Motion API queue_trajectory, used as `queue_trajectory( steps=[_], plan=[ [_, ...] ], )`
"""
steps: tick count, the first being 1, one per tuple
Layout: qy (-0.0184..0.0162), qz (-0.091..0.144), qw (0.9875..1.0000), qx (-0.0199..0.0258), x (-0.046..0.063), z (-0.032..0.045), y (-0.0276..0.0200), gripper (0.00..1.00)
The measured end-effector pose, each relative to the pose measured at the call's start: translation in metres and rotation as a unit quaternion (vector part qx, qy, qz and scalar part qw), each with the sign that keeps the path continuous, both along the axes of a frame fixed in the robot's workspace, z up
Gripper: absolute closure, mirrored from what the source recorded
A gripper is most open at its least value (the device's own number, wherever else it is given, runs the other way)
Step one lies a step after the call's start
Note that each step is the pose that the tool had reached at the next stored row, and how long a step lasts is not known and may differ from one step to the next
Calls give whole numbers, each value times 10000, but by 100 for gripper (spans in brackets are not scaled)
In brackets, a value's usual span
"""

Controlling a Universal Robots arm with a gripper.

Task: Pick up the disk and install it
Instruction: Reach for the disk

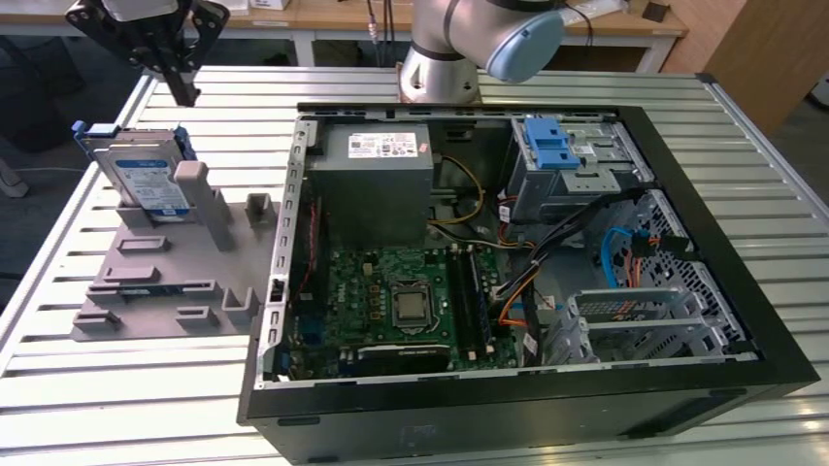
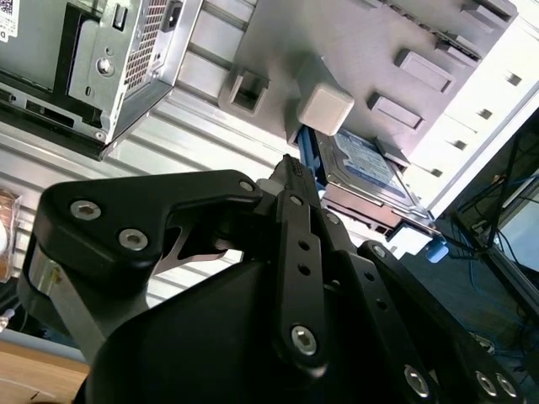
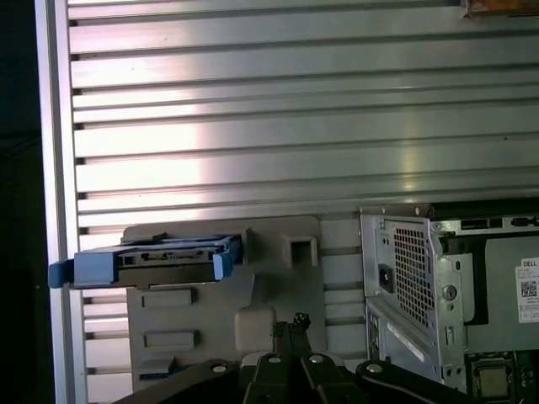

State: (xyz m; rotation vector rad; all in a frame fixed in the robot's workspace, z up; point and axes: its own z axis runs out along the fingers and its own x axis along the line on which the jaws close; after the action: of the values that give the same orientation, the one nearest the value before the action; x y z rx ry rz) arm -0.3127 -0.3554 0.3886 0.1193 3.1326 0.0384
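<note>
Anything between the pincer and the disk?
Nothing visible. The pincer hangs in open air above the disk, which stands on edge in the grey stand, its top edge uncovered.

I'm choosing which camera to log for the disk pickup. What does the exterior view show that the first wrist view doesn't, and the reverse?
The exterior view adds the rest of the inside of the open computer case, with most of the motherboard, and the labelled face of the disk as it leans upright in the grey stand. The first wrist view adds the disk edge-on, its blue carrier frame, and the case's perforated rear panel. Both share the disk, the stand, the slatted table and the gripper, shut and empty, apart from the disk.
</note>
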Motion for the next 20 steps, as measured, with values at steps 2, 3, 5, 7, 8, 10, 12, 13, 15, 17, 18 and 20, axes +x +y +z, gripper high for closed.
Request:
queue_trajectory(
  steps=[2,3,5,7,8,10,12,13,15,17,18,20],
  plan=[
    [0,0,10000,0,-13,-1,4,89],
    [0,0,10000,0,-18,0,6,89],
    [0,0,10000,0,-202,-2,65,89],
    [0,0,10000,0,-228,-3,72,89],
    [0,0,10000,0,-242,-4,76,89],
    [1,0,10000,0,-267,-5,83,89],
    [0,0,10000,0,-289,-7,91,89],
    [1,0,10000,0,-301,-8,96,89],
    [0,-1,10000,0,-324,-11,104,89],
    [0,0,10000,0,-345,-14,111,89],
    [1,0,10000,0,-355,-15,115,89],
    [0,0,10000,0,-373,-20,125,89]
  ],
)
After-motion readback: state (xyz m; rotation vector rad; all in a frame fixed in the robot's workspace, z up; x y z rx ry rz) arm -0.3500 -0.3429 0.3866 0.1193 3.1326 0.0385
